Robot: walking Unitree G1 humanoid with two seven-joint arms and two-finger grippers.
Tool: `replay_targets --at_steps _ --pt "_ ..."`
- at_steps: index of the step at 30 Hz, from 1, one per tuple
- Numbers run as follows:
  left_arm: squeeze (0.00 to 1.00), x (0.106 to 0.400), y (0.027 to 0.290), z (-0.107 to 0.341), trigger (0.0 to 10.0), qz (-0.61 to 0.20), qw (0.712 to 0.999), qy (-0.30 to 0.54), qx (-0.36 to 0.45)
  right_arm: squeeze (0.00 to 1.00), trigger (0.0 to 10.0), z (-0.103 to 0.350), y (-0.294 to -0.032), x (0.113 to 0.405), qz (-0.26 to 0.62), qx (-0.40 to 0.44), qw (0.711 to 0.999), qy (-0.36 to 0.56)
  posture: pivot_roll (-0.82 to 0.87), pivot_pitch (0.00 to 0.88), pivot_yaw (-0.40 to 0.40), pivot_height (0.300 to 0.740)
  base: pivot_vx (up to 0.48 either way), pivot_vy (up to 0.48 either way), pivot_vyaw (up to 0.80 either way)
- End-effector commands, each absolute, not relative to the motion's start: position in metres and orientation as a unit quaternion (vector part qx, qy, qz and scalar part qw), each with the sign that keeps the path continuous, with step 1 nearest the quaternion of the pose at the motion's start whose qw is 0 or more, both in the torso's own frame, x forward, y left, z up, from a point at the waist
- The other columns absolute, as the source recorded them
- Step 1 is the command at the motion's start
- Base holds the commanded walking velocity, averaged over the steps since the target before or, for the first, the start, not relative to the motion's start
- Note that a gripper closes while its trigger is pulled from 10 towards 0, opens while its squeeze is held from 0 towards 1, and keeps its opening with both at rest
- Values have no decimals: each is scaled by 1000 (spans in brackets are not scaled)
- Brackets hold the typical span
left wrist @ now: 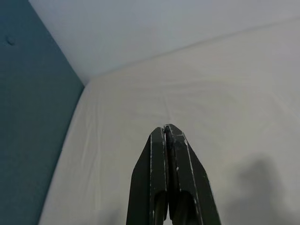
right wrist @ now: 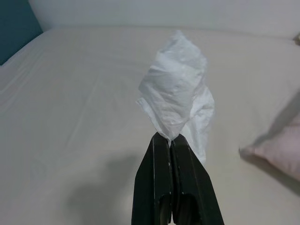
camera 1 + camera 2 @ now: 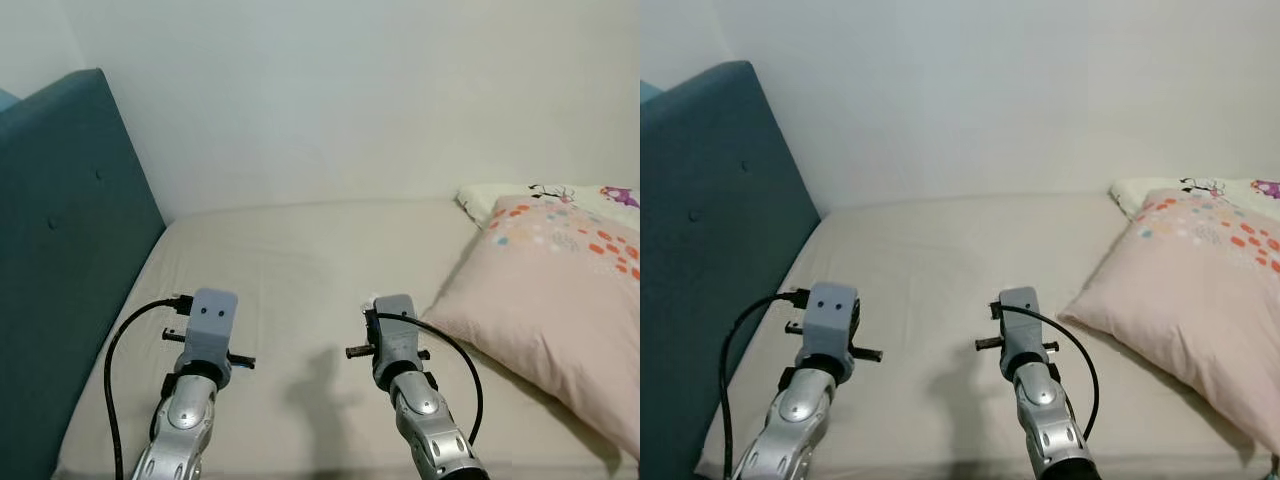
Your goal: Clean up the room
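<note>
My right gripper [image 2: 169,137] is shut on a crumpled white tissue [image 2: 178,91], held up above the beige bed sheet [image 2: 70,108]. A bit of that tissue [image 3: 368,300] peeks out past the right wrist [image 3: 395,335]. My left gripper [image 1: 166,129] is shut with nothing between its fingers and hovers over the bare sheet [image 1: 211,103]. In the eye views both arms reach forward side by side over the near part of the bed, with the left wrist [image 3: 212,325] near the headboard side.
A teal padded headboard [image 3: 70,250] stands along the left of the bed. A pink pillow with coloured dots [image 3: 560,300] lies on the right, with a white patterned pillow [image 3: 560,192] behind it. A pale wall [image 3: 350,90] runs along the far side.
</note>
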State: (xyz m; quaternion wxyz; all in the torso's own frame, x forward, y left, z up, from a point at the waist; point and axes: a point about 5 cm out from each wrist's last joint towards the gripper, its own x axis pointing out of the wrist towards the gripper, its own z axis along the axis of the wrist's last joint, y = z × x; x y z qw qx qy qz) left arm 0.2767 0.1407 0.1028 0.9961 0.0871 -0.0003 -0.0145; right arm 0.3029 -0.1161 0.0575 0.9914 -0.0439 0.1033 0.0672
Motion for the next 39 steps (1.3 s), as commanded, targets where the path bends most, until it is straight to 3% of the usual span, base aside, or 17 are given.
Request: replay_targets --at_steps 1,4,21,39 --pt "0 276 141 99 10000 -18 995 4 96 0 10000 56 -113 301 73 -45 990 108 7 0 16 723 0 0 0" --pt "0 277 143 101 10000 -21 995 -1 99 0 10000 58 -113 301 72 -39 991 104 10 0 17 740 0 0 0" --pt "0 273 134 90 10000 -44 995 16 94 0 10000 44 -126 299 19 -47 990 135 6 0 7 740 0 0 0" --pt "0 272 135 87 10000 -46 993 25 107 0 10000 38 -120 297 52 -39 985 159 4 0 9 740 0 0 -73"
